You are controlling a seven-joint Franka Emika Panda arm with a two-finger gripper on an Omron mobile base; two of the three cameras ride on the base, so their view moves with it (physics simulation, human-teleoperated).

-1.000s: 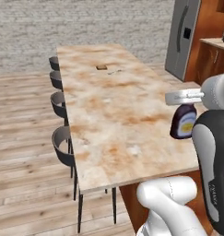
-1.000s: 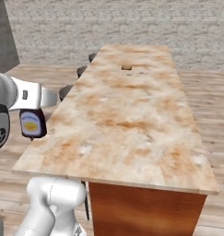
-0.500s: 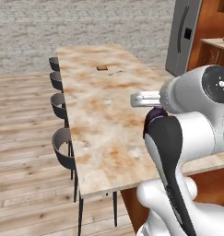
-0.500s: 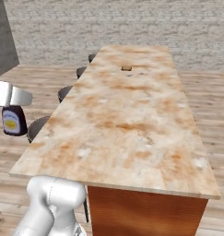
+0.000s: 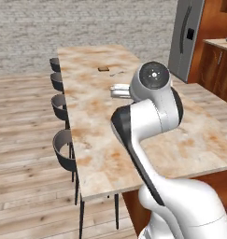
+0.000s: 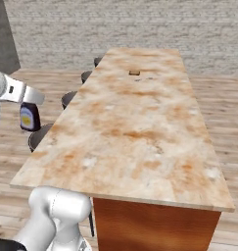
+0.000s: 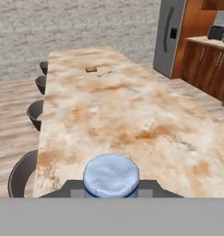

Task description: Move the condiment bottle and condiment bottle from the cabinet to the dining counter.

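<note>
- So, the hand (image 6: 28,100) is clamped shut on a bottle (image 6: 29,116), which hangs upright below it in the right base view, a dark body with a pale label.
- There the bottle only looks out past the worktop's (image 6: 140,127) long edge on the stool side; it is held high, in line with the marbled top.
- As I judge it, the task is partway done: one bottle is out of the cabinet and carried to the worktop, but not set down.
- No second bottle stands on the worktop, so by my reckoning this is the first of the two; the other is left to fetch after this one is placed.
- The hand view looks along the bottle from above: its pale blue cap (image 7: 111,175) sits at the bottom, with the worktop stretching away beyond it.
- That view also shows a small brown item (image 7: 91,69) and a thin utensil (image 7: 104,73) near the far end, and a steel fridge (image 7: 171,37) with wooden cabinets (image 7: 203,69) to the right.
- The left base view shows the row of stools (image 5: 63,149) along the worktop's edge; the arm (image 5: 147,116) stands across the middle of it.
- The right base view alone gives the bottle's side and label.
</note>
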